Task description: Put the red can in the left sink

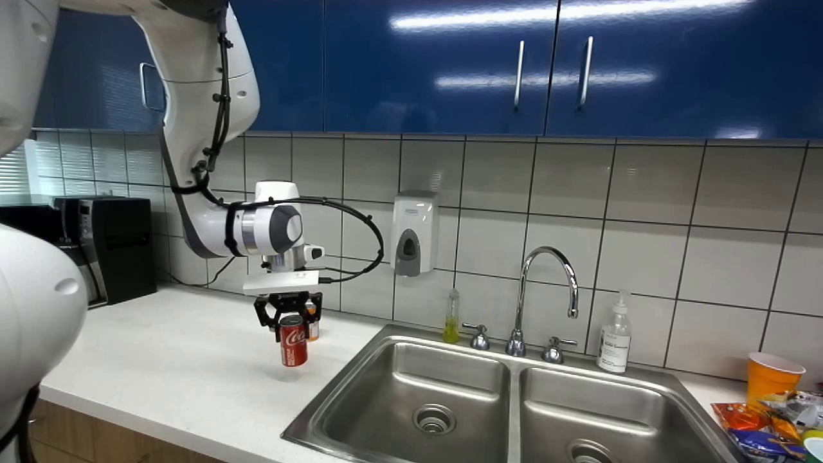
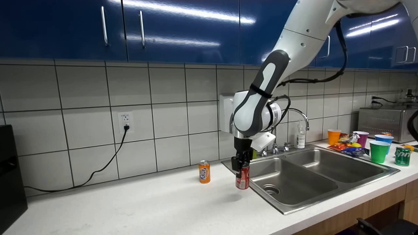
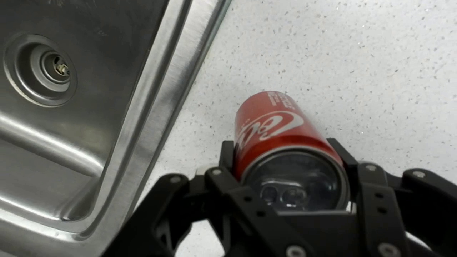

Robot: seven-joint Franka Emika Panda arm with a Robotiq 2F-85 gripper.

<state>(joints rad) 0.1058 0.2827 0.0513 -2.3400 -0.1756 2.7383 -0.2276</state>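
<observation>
Black two-part jaws at the end of a white, jointed robot arm (image 1: 206, 103) grip the upper part of a red cylindrical metal drink can (image 1: 294, 344) with pale script on its side. In the wrist view one jaw bears on each side of the can, and its metal-rimmed top shows between them. The can hangs upright below the jaws, its base appearing just above the white, speckled table (image 3: 357, 71); in an exterior view a soft shadow (image 2: 232, 197) lies below it. Just beside the jaws lies the rectangular stainless-steel left sink (image 1: 379, 418); the can is outside this basin, over the table near its rim. Beyond it from the jaws is the matching right-hand sink (image 1: 604, 411), with a curved chrome faucet (image 1: 517, 331) at the back. On the side of the jaws away from the sinks, toward the tiled wall (image 2: 85, 85), an orange cylindrical metal drink can (image 2: 204, 172) stands upright on the table, apart from the red one.
</observation>
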